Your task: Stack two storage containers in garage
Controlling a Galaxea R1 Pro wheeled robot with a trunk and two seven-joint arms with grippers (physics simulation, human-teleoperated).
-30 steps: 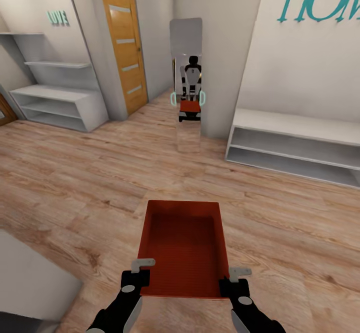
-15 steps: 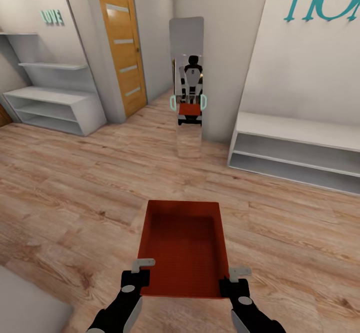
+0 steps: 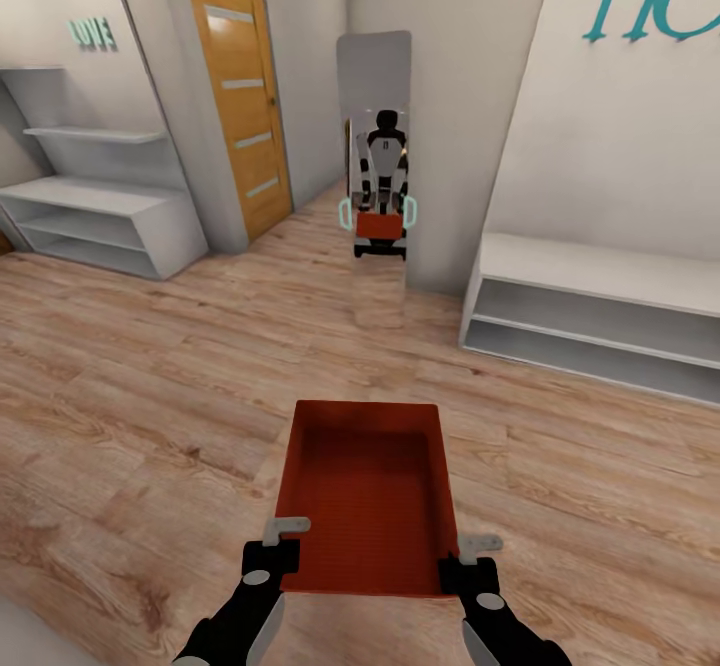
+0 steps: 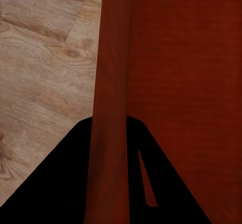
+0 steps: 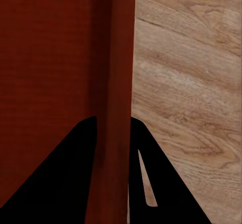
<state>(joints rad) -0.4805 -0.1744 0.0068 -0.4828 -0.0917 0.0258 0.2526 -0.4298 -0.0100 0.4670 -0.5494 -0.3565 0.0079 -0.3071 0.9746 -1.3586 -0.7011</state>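
Observation:
One orange-red storage container [image 3: 366, 491] hangs level in front of me above the light wood-plank floor [image 3: 150, 396]. It is open-topped, with a ribbed bottom. My left gripper [image 3: 281, 546] is shut on its left wall near the close corner, and my right gripper [image 3: 467, 561] is shut on its right wall. In the left wrist view the thin red wall [image 4: 111, 82] runs between my dark fingers [image 4: 60, 188]. The right wrist view has the other wall [image 5: 118, 82] clamped the same way between its fingers [image 5: 55, 183]. The garage is out of view.
A tall mirror [image 3: 375, 76] straight ahead reflects me carrying the bin. A wooden door [image 3: 240, 96] stands left of it. White open shelves [image 3: 100, 206] line the left wall. A low white shelf unit [image 3: 600, 306] runs along the right wall under teal letters.
The view has moved forward and swung slightly, so the mirror looks nearer and the pale block at the lower left has almost left the picture. The container stays the same in both grippers.

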